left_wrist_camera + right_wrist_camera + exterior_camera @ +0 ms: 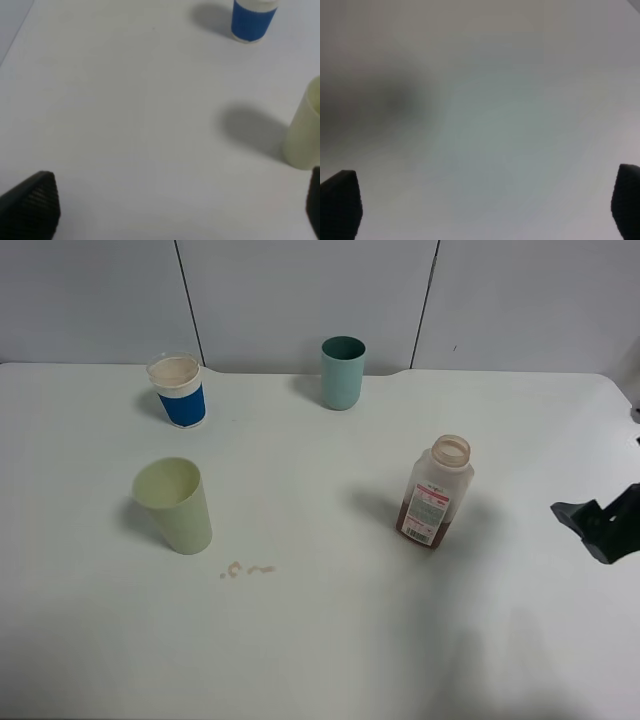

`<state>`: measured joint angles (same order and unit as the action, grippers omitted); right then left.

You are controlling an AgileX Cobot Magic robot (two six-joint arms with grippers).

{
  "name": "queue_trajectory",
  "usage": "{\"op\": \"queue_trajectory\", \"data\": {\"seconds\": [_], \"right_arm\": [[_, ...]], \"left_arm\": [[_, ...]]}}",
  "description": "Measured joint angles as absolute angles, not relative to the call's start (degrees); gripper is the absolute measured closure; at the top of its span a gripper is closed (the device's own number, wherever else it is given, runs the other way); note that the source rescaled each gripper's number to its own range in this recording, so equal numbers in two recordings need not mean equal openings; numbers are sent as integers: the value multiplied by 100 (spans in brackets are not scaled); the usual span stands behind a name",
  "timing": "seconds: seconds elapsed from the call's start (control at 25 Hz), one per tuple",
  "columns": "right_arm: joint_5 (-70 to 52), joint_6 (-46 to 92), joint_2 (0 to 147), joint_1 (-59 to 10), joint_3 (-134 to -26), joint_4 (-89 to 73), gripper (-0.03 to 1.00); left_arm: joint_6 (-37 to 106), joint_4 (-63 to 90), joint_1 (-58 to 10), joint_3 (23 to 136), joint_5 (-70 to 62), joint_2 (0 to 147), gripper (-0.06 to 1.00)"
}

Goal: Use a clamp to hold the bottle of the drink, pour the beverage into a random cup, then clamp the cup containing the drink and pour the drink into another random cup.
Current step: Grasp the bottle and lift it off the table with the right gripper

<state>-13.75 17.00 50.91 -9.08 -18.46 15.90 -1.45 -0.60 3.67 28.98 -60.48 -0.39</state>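
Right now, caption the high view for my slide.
Drink bottle right of yellow cup, blue cup, teal cup; right gripper at edge.

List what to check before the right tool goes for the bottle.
1. Bottle upright, uncapped, brown drink inside: ok.
2. Right tool open and empty: ok.
3. Left tool open and empty: ok.
4. Yellow-green cup upright, standing alone: ok.
5. Nothing stands between right tool and bottle: ok.
6. Table dry: not ok, small brownish drops lie beside the yellow-green cup.
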Motion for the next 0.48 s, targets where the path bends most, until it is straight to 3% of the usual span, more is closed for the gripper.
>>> {"op": "queue_trajectory", "data": {"seconds": [0.48], "right_arm": [[-1368, 1706, 5574, -992, -1846, 1360, -3]], "left_arm": [[-145, -60, 367, 2898, -6048, -39, -6]]}}
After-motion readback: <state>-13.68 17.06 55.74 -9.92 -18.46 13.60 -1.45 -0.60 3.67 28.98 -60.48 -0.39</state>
